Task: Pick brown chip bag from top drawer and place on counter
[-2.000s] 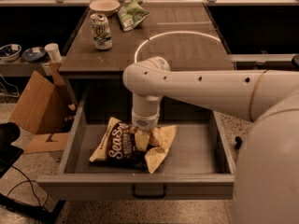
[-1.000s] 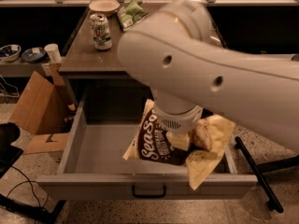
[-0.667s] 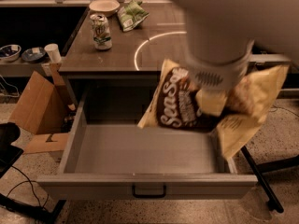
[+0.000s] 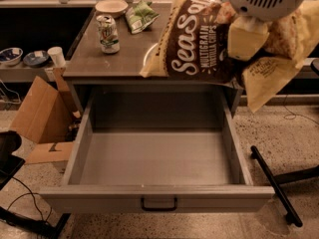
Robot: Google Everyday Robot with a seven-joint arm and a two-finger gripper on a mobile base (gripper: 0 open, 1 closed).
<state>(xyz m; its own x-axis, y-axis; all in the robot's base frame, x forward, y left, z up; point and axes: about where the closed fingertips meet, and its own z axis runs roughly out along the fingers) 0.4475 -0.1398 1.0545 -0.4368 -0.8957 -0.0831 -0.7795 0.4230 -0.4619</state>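
- We are holding the brown chip bag [image 4: 192,44] up in the air, above the right part of the counter [image 4: 124,59] and its front edge, clear of the drawer below.
- The bag is hanging tilted, its dark panel with the white "Sea Salt" lettering facing the camera.
- Our gripper [image 4: 247,39] is sitting at the top right of the view, its jaws pinching the crinkled right side of the bag.
- The top drawer [image 4: 154,158] is standing pulled out beneath the counter, its dark handle [image 4: 159,204] facing us.
- Farther back on the counter, a soda can [image 4: 108,33], a green-and-white bag [image 4: 141,15] and a bowl [image 4: 111,6] are sitting well apart from our bag.
- A cardboard box [image 4: 42,116] is leaning on the floor left of the drawer.
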